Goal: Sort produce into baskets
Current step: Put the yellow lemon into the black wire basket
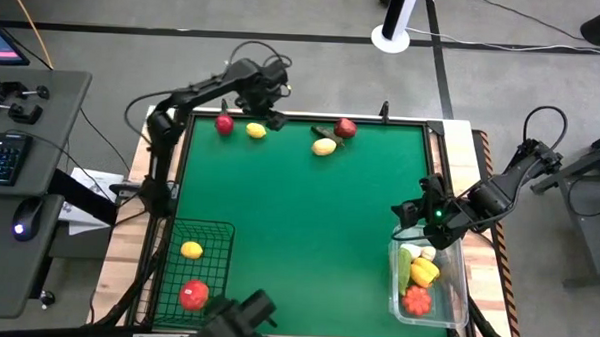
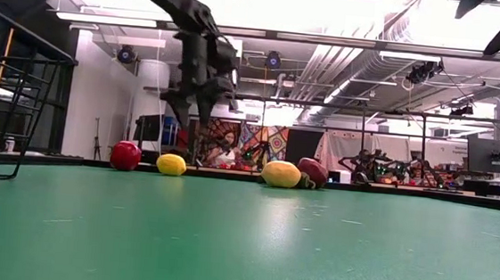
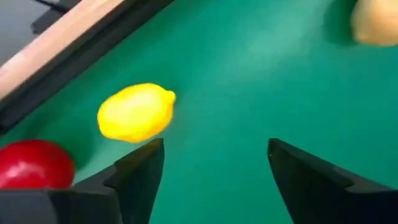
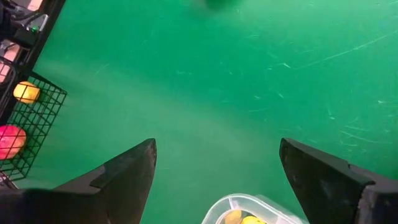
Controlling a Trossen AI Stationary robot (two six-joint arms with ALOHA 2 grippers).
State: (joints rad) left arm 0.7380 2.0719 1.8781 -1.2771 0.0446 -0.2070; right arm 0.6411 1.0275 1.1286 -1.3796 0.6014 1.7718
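Observation:
A yellow lemon [image 1: 256,130] and a red fruit [image 1: 224,124] lie on the green mat at the far left; a pale yellow fruit [image 1: 324,146] and a red one [image 1: 345,127] lie at the far middle. My left gripper [image 1: 274,116] hangs open above the mat just right of the lemon [image 3: 135,112], touching nothing. My right gripper [image 1: 408,214] is open and empty above the clear plastic basket [image 1: 460,294], which holds several vegetables. The black wire basket [image 1: 218,231] at the near left holds a yellow [image 1: 191,250] and a red fruit [image 1: 194,295].
A raised wooden frame [image 1: 312,117] borders the mat along the far edge, close behind the fruit. The mat's middle [image 1: 308,229] lies bare between the two baskets. A desk with keyboard and mouse [image 1: 18,219] stands left of the table.

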